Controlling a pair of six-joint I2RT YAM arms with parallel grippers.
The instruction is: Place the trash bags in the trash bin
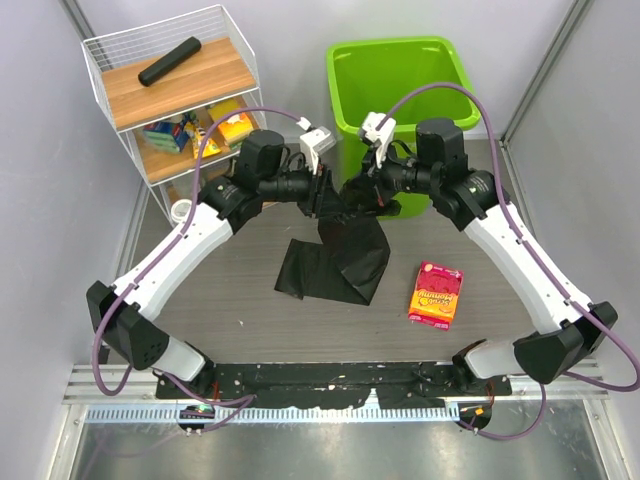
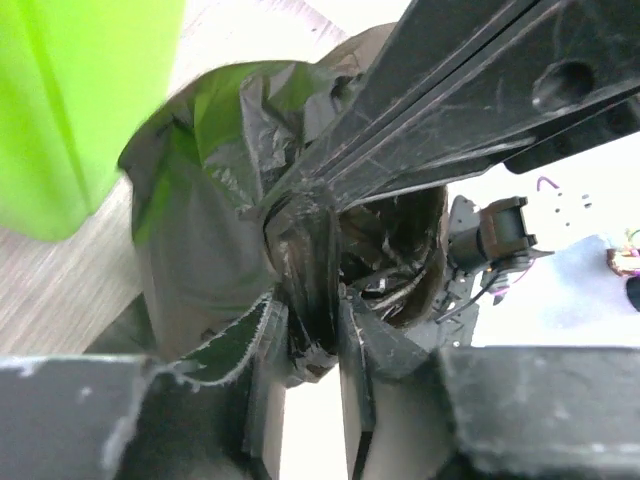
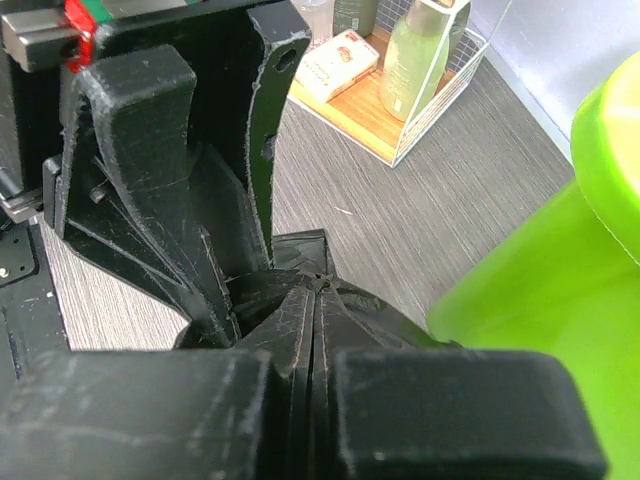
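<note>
Top external view: the grey wood-grain tabletop (image 1: 240, 300) carries a white wire shelf rack (image 1: 150, 28) at the far left and the lime-green trash bin (image 1: 395, 90) at the far middle, standing upright with its mouth open. The black trash bag (image 1: 335, 260) is outside the bin, just in front of its near wall. Its upper end is gathered up between the two arms, and the rest drapes down and spreads on the tabletop. The left hand (image 1: 325, 192) and right hand (image 1: 365, 190) meet close together at that gathered end. In the left wrist view the fingers are pinched narrow on a bunched fold of the bag, with the bin's wall beside it. In the right wrist view the fingers are likewise pressed together on black plastic. A pink snack packet (image 1: 436, 294) lies flat to the bag's right, apart from it. A slim black cylinder (image 1: 169, 61) rests on the rack's top shelf.
</note>
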